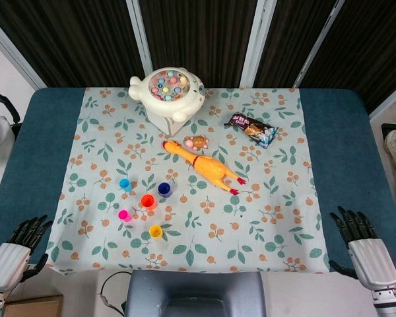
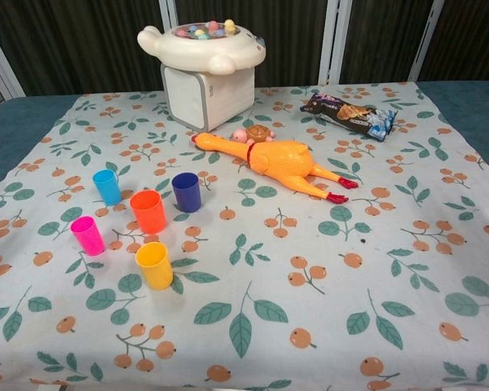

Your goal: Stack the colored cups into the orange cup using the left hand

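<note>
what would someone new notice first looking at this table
Probably the long yellow rubber chicken lying across the middle of the floral tablecloth, with the white round fishing-game toy standing behind it at the far edge. Next, the five small plastic cups standing upright and apart at the front left, with the orange cup in the middle of the group.

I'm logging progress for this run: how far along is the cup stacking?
Nothing is stacked yet. The orange cup stands empty, with the light blue cup, dark blue cup, pink cup and yellow cup apart around it. The left hand holds nothing, at the table's edge. All four remain.
</note>
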